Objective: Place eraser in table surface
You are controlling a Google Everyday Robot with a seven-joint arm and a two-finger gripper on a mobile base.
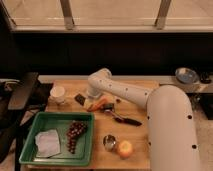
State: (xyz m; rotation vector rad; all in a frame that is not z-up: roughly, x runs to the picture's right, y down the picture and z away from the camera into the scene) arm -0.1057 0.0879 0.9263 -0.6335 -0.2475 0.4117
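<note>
The gripper (88, 97) sits low over the back left part of the table (142, 107), under the bend of the white arm. The eraser (80, 99) shows as a small dark block just at its left side, between the white cup (58, 93) and the carrot (98, 104). It looks to be down at the wood or very close to it. You cannot tell from here whether the gripper grips the block or not.

Make sure the eraser lies flat on bare wood before you open or close the fingers, so it does not tip or skid. Then move them gently and lift straight up, not sideways. The carrot lies just beside the gripper, and a sideways pull could roll it or knock the cup. Keep clear of the green tray (30, 145) in front.
</note>
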